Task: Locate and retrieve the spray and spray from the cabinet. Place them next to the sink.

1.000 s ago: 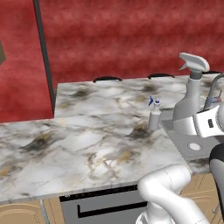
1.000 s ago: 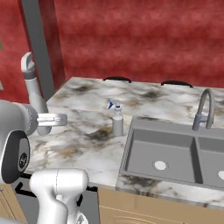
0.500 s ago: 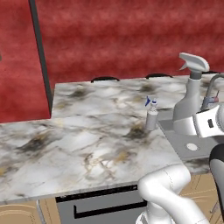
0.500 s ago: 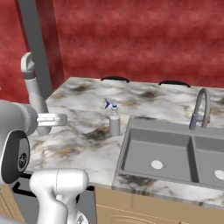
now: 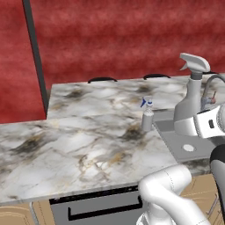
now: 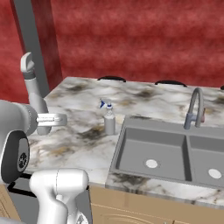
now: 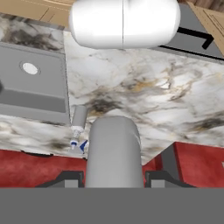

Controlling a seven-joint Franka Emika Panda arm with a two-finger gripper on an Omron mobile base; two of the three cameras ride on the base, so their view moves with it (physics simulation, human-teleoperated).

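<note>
My gripper [image 7: 113, 179] is shut on the tall pale-grey spray [image 7: 114, 151] with the pistol trigger head [image 5: 194, 63], and holds it upright above the counter. This bottle [image 6: 33, 94] rises from the hand at the left in the right base view. The second spray [image 5: 147, 116], small with a blue-tipped nozzle, stands upright on the marble counter [image 5: 88, 132] just left of the sink [image 6: 153, 144]. In the hand view that small spray [image 7: 78, 120] lies beyond the held bottle, beside the sink's edge [image 7: 30, 94]. The cabinet is in view below the counter.
A curved grey faucet [image 6: 195, 107] stands behind the double-basin sink. A red wall backs the counter, with a dark upright post [image 5: 37, 57] at the left. Below the counter's front edge sits a dark appliance front [image 5: 101, 206].
The whole scene has slid slightly left in both base views, so the camera has moved. The held spray keeps its place in the gripper; the small spray has not moved on the counter.
</note>
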